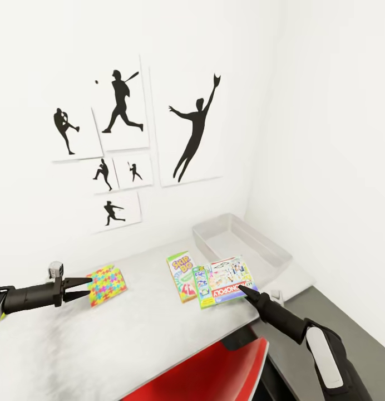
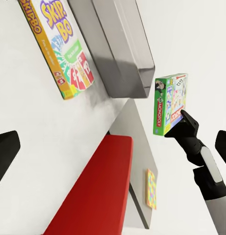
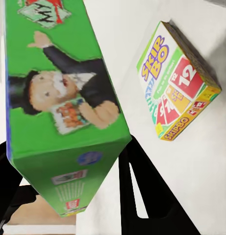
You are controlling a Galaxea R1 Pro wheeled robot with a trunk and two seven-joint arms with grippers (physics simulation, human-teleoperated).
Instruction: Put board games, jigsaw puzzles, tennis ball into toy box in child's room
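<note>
My right gripper is shut on a green Monopoly board game, held just above the table near its front edge; the box sits between my black fingers. The Skip-Bo board game lies flat on the table beside it. The grey toy box stands behind them in the corner. My left gripper is open, its tips just short of a jigsaw puzzle lying flat. From the left wrist I see the Skip-Bo box, the toy box and the held Monopoly box.
A red chair is pushed in under the table's front edge. White walls close in behind and to the right, with baseball silhouette pictures. Dark grey floor runs to the right. A small multicoloured board lies on a grey surface beyond the chair.
</note>
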